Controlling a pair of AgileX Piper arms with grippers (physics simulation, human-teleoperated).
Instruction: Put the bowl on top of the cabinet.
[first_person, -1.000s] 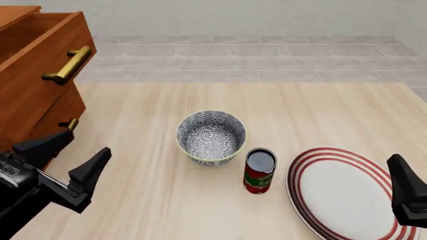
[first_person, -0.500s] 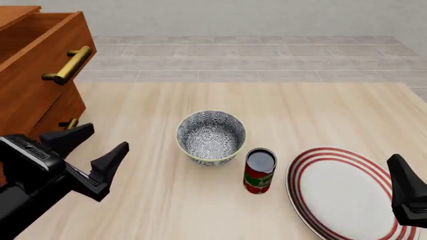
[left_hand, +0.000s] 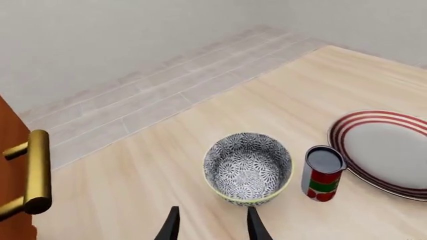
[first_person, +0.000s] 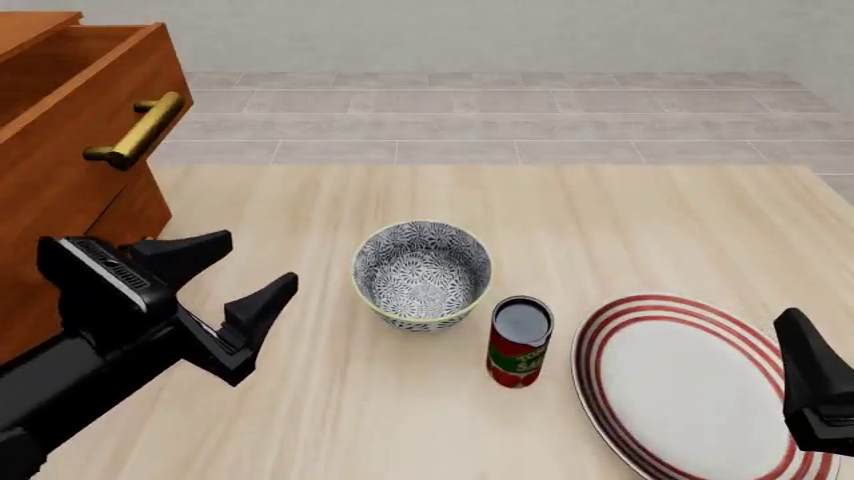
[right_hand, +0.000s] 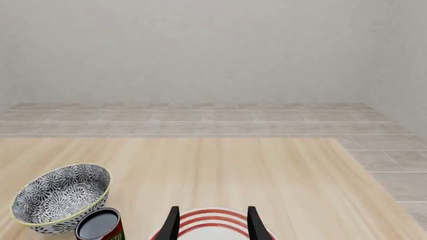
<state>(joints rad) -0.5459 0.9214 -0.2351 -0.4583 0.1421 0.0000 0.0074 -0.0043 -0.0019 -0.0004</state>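
- Bowl (first_person: 422, 275) sits upright and empty on the tabletop (first_person: 641, 230), roughly mid-table, well apart from every edge. Nothing is in it or on it, so I judge the rim is free to pinch.
- Can (first_person: 519, 341) stands just beside the bowl on its right-near side. They look very close; I can't tell whether they touch. I'd take the bowl by the left part of the rim to stay off the can.
- Plate (first_person: 687, 385) lies flat near the right-near corner, not in my way.
- Cabinet (first_person: 67, 160) stands at the left edge, brass handle (first_person: 134, 130) facing the table. Its top runs out of frame, so I can't check the drop spot.
- Left gripper (first_person: 230, 278) hangs above the tabletop between cabinet and bowl, jaws spread wide, holding nothing, touching nothing. Wrist view has the bowl just ahead of the fingertips (left_hand: 172, 227), so I read this as lined up for the approach.
- Right gripper (right_hand: 212, 222) sits parked over the plate near the right edge, fingers apart, empty.
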